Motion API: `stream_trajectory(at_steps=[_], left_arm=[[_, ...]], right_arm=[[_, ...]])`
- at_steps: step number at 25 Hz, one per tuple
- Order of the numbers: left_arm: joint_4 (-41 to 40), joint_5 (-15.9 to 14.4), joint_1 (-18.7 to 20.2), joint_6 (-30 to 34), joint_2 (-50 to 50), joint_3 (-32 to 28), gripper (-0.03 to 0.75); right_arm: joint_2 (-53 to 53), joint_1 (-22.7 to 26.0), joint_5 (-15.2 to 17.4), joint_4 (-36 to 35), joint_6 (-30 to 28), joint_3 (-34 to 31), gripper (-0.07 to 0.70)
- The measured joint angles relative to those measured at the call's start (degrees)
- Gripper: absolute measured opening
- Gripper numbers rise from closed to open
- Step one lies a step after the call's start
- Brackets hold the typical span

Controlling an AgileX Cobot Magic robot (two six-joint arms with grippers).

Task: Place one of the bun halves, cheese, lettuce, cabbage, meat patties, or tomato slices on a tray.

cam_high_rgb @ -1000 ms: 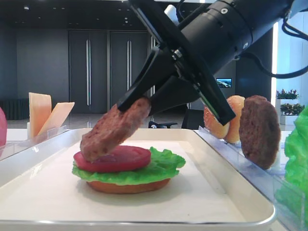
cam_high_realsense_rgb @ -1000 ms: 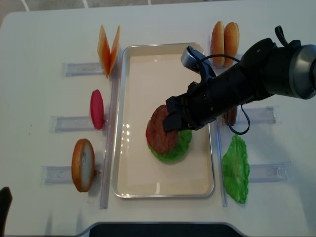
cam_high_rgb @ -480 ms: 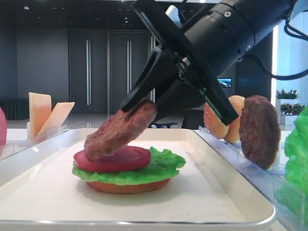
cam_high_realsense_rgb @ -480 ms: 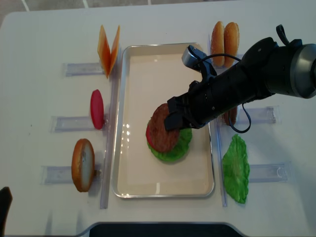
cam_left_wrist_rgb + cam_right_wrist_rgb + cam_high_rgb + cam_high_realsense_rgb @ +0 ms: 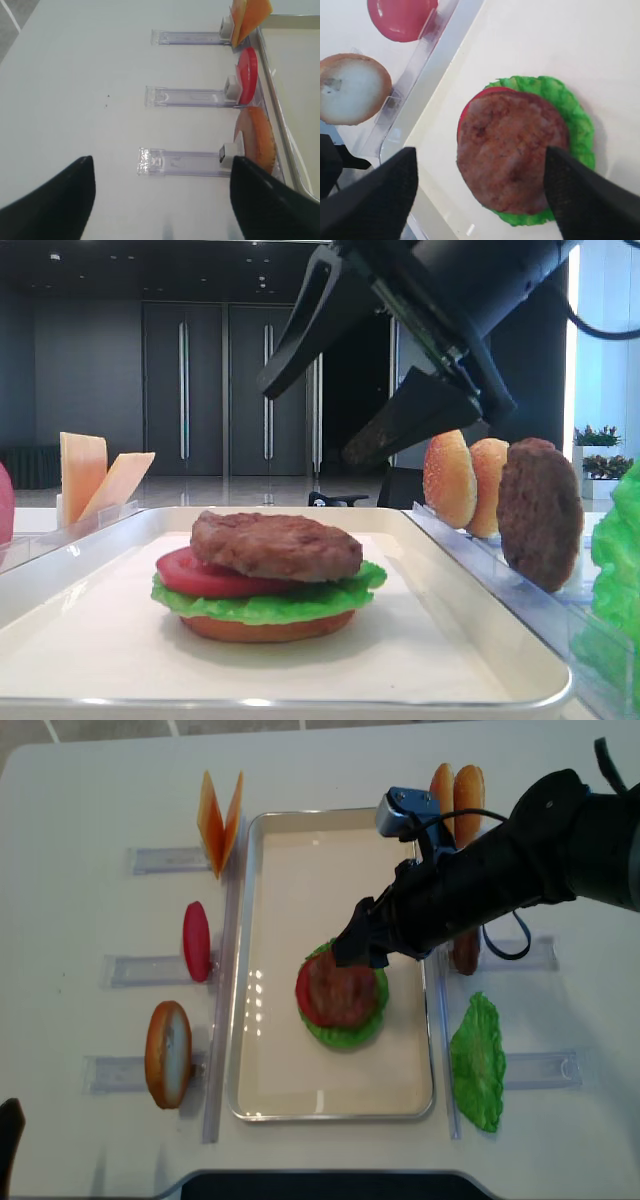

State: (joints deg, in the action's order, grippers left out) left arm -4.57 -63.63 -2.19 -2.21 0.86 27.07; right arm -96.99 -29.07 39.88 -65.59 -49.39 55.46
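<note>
A dark brown meat patty (image 5: 275, 545) (image 5: 340, 990) lies flat on top of a stack in the cream tray (image 5: 450, 640) (image 5: 300, 870). Under it are a red tomato slice (image 5: 190, 575), ruffled lettuce (image 5: 340, 590) and a flat bun base (image 5: 265, 628). My right gripper (image 5: 310, 425) (image 5: 355, 945) hangs open just above the stack, touching nothing. In the right wrist view the patty (image 5: 512, 150) fills the space between the black fingers (image 5: 380, 195). My left gripper (image 5: 162, 170) is open over bare table beside a clear rack.
Clear racks flank the tray. On the right stand two domed buns (image 5: 455, 795), another patty (image 5: 465, 952) and a lettuce leaf (image 5: 478, 1060). On the left stand cheese slices (image 5: 220, 815), a tomato slice (image 5: 196, 940) and a bun half (image 5: 168, 1053).
The right gripper has opened and risen. The patty it held tilted over the stack now lies flat on the tomato slice.
</note>
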Motion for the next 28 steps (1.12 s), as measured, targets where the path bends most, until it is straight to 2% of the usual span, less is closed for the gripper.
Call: stream_trajectory(at_steps=[4,8,12,15,19,28], left_arm=[[0.0,0.0,0.0,0.0,0.0,0.0,0.643],[0.0,0.0,0.0,0.0,0.0,0.0,0.643],[0.0,0.0,0.0,0.0,0.0,0.0,0.643],[0.0,0.0,0.0,0.0,0.0,0.0,0.643],[0.0,0.0,0.0,0.0,0.0,0.0,0.643],[0.0,0.0,0.0,0.0,0.0,0.0,0.643]], right_arm=[[4.1,0.0,-0.7,5.1,1.0,0.0,0.532],[8.5,0.0,-0.6,11.3,4.7,0.0,0.533],[13.7,0.3,-1.0,24.6,14.5,0.0,0.535],[17.3,2.7,0.4,36.1,23.7,0.0,0.535],[20.2,8.6,6.7,46.4,32.6,0.0,0.535],[22.6,27.1,23.7,60.5,43.9,0.0,0.535]])
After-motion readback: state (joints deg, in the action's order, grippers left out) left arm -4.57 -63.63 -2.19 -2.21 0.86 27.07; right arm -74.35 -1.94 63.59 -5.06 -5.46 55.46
